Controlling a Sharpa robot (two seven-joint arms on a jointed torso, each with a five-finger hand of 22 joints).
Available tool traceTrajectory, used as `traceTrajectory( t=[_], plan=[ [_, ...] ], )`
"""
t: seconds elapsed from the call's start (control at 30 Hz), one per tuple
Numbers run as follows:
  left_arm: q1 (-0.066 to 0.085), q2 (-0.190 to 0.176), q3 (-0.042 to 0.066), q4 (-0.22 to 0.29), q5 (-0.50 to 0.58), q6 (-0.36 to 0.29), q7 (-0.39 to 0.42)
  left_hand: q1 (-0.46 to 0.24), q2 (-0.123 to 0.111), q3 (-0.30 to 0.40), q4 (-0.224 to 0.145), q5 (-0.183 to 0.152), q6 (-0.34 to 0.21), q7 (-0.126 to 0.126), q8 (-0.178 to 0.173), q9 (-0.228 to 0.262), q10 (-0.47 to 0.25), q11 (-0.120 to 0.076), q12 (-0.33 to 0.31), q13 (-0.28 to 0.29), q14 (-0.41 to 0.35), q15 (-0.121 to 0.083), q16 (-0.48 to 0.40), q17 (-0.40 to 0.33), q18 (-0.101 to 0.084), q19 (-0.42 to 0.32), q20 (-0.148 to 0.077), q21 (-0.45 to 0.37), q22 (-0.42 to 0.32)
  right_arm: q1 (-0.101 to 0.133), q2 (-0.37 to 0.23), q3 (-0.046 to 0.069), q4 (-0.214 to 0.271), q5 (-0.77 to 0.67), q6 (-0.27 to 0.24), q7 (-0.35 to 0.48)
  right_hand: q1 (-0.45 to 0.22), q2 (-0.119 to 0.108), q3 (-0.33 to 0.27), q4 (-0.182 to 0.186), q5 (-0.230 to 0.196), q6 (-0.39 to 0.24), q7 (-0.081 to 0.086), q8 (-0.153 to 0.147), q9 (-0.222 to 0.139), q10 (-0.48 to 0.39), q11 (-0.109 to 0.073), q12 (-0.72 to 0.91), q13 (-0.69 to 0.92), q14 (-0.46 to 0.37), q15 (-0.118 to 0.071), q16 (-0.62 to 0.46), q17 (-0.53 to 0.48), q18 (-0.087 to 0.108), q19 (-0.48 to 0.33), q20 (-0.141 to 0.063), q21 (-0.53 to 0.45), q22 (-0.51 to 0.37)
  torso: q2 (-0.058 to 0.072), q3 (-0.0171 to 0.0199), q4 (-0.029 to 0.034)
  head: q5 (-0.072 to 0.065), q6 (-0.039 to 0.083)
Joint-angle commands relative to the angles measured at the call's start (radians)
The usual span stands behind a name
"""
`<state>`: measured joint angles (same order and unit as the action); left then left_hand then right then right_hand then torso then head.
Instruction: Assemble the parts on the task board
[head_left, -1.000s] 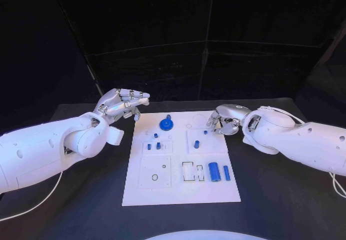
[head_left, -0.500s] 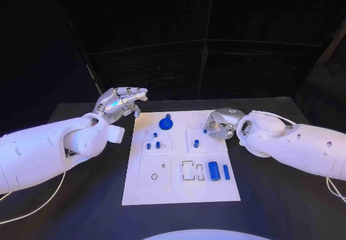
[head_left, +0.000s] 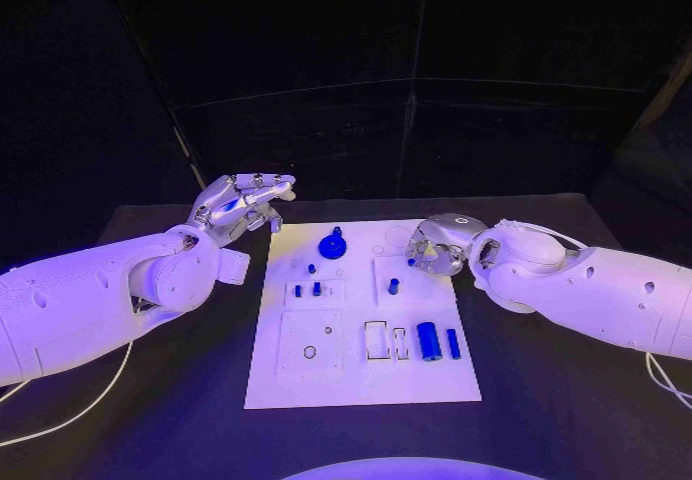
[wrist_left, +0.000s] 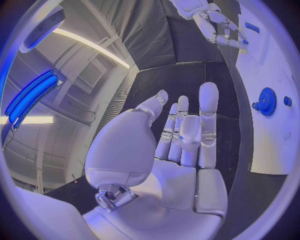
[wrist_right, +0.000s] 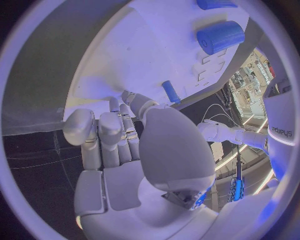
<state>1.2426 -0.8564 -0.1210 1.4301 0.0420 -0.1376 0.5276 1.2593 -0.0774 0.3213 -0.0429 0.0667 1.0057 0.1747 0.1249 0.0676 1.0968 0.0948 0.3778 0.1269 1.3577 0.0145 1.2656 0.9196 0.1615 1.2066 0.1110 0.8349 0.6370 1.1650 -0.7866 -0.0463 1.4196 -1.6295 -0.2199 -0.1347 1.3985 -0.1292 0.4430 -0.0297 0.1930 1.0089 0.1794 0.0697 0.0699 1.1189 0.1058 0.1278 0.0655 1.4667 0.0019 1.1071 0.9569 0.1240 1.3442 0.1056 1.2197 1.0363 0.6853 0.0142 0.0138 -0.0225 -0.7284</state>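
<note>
Over the task board (head_left: 361, 380), right hand (head_left: 437, 246) curls on nothing; left hand (head_left: 238, 205) spreads beside it.

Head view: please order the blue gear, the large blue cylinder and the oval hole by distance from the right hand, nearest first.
From the right hand:
1. Blue gear, at the board's far edge.
2. Large blue cylinder, on the board's near right part.
3. Oval hole, on the near left part.

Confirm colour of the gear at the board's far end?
Blue. The gear on the white task board shows best in the left wrist view.
</note>
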Motion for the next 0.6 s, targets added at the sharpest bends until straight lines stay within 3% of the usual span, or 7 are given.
traceTrajectory(
  t=[0.03, 0.6],
  plan=[
    [0.001, 0.002, 0.001, -0.003, 0.009, 0.017, -0.008, 0.001, 0.009, -0.007, 0.0, 0.0, -0.007, -0.001, -0.003, -0.001, -0.008, -0.001, 0.006, 0.002, -0.008, -0.003, -0.006, -0.002, 0.017, -0.007, 0.002, -0.005, -0.002, -0.002, 0.005, -0.001, -0.002, 0.016, 0.0, 0.01, -0.008, 0.009, 0.009, 0.0, -0.005, 0.011, 0.0, 0.001, 0.0, 0.011, -0.003, 0.007, 0.0, 0.016, 0.007, 0.009, 0.007, -0.015, -0.001, 0.003, 0.01, 0.008, 0.0, -0.0003, -0.0006, 0.001, -0.002],
    [0.0, 0.011, 0.0, -0.015, 0.009, 0.021, -0.03, 0.014, 0.016, -0.012, -0.002, 0.001, -0.011, 0.0, -0.002, 0.0, -0.016, 0.0, 0.013, 0.005, -0.012, -0.001, -0.007, -0.006, 0.019, -0.011, 0.003, -0.015, -0.013, -0.002, 0.02, -0.001, -0.011, 0.025, 0.067, -0.002, -0.024, 0.015, 0.023, 0.0, -0.026, 0.062, -0.02, 0.014, 0.006, 0.057, -0.021, 0.029, 0.005, 0.018, -0.005, 0.051, 0.041, -0.023, 0.004, -0.002, 0.056, 0.061, 0.0, -0.0006, -0.0001, 0.003, -0.006]
  ],
)
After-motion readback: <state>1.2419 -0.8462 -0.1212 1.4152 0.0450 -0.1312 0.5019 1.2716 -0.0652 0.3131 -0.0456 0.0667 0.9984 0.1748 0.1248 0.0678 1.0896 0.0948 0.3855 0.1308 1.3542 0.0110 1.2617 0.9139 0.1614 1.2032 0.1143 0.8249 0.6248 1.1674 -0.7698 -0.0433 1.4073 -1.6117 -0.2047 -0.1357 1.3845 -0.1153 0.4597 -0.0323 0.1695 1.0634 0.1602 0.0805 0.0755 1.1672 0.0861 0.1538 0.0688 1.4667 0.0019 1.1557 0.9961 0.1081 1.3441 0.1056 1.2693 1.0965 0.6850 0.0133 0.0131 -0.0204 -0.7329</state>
